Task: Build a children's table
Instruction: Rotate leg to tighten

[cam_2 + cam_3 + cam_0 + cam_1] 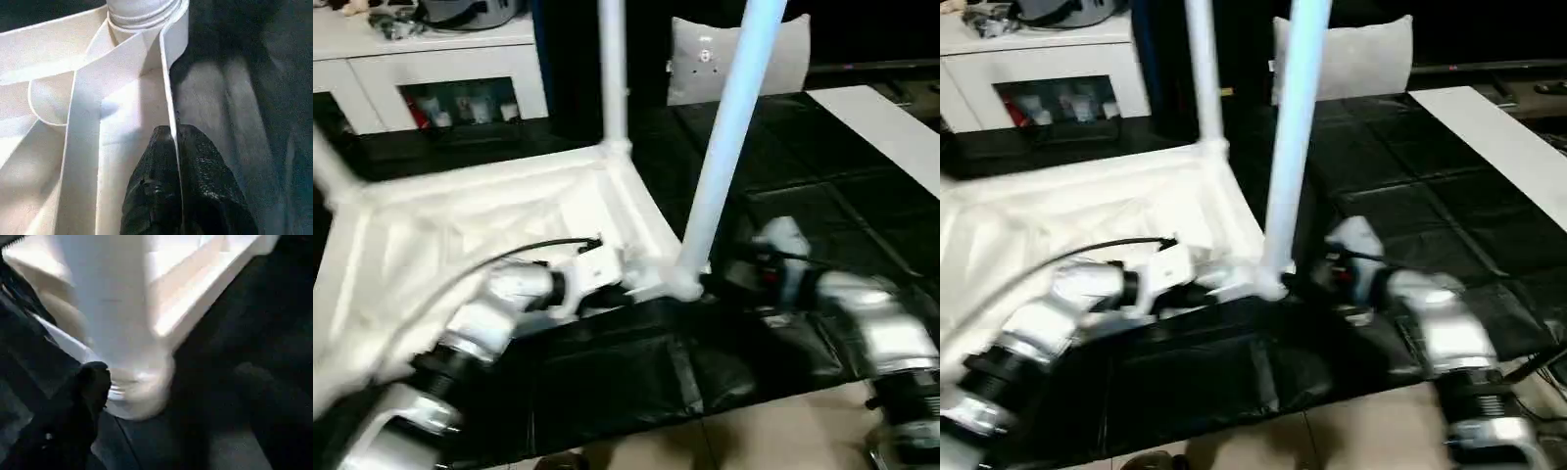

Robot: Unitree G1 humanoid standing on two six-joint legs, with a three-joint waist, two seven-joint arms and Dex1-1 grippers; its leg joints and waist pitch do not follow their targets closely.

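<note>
A black-covered work table holds the upside-down children's table (460, 235), three legs seated; left gripper (175, 161) pinches its rim, right gripper (93, 382) beside the near leg (729, 147), openness unclear.

L gripper (177, 161) pinched; R gripper (122, 396) agape.

Head stereo pair looks forward and down over both silver forearms at the upturned white plastic children's table (480, 220) on a black-covered work table (1410, 166) — same scene, slightly offset. Left wrist camera sits very close along the table's thin side wall; right wrist camera, close to a white leg's base (132, 377) — a corner both head views share.
</note>
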